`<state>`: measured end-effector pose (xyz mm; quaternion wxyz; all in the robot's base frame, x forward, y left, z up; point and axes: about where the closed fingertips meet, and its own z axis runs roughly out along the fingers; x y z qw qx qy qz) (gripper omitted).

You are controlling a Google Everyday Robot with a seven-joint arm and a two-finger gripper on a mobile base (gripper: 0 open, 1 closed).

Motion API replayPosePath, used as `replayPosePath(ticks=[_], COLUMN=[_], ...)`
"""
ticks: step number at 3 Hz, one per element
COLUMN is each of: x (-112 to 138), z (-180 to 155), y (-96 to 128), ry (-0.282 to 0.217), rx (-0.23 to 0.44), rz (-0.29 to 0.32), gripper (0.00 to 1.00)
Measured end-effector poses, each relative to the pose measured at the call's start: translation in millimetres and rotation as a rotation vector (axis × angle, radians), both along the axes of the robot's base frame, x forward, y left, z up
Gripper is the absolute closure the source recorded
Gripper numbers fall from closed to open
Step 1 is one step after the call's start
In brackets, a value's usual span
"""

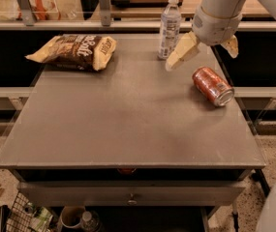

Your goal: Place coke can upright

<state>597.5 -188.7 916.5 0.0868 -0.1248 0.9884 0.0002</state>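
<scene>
The coke can (213, 85), red-orange with a silver end, lies on its side on the right part of the grey table (128, 115). My gripper (203, 53) hangs above the table just behind and left of the can, not touching it. Its two cream fingers (180, 52) are spread wide apart and hold nothing. The clear water bottle (169, 27) with a white cap stands upright just left of the gripper.
A chip bag (74, 51) lies at the table's back left. A shelf rail runs behind the table. A wire basket (26, 219) and a cup (72, 219) sit on the floor below the front edge.
</scene>
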Motion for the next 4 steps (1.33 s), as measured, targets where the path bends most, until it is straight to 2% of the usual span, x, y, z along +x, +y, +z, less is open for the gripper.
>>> replayPosePath(ticks=[4], x=[1.7], z=[2.9], y=[-1.0], ry=[-0.010], rx=[-0.024], rz=[-0.005], gripper=[0.00])
